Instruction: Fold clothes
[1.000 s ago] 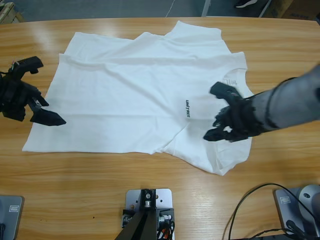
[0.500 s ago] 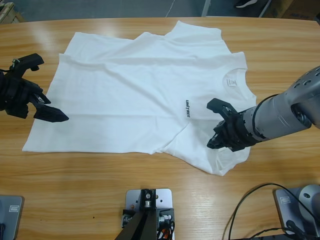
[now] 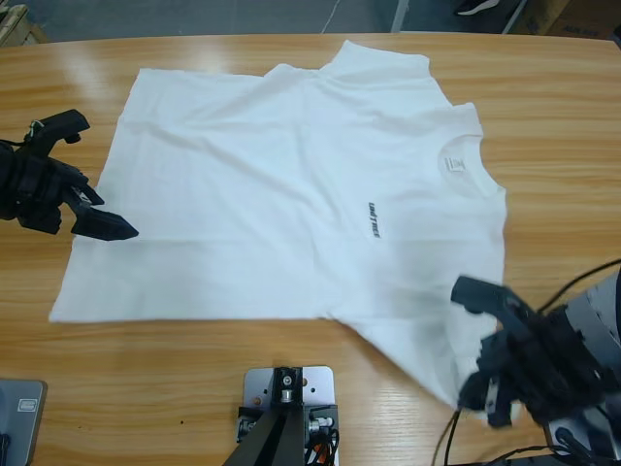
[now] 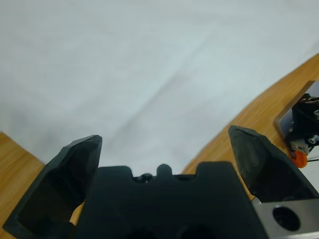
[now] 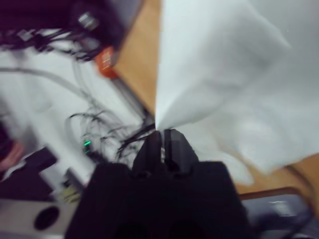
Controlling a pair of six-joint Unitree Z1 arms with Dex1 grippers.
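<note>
While the white T-shirt (image 3: 281, 184) lies spread across the wooden table (image 3: 175, 379), the right gripper (image 3: 466, 388) pinches its near sleeve corner tight at the table's front edge. Left gripper (image 3: 82, 180) hovers wide open at the hem, nothing in between.

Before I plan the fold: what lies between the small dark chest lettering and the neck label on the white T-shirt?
In the high view, only plain white cotton T-shirt fabric lies between the dark lettering and the neck label.
</note>
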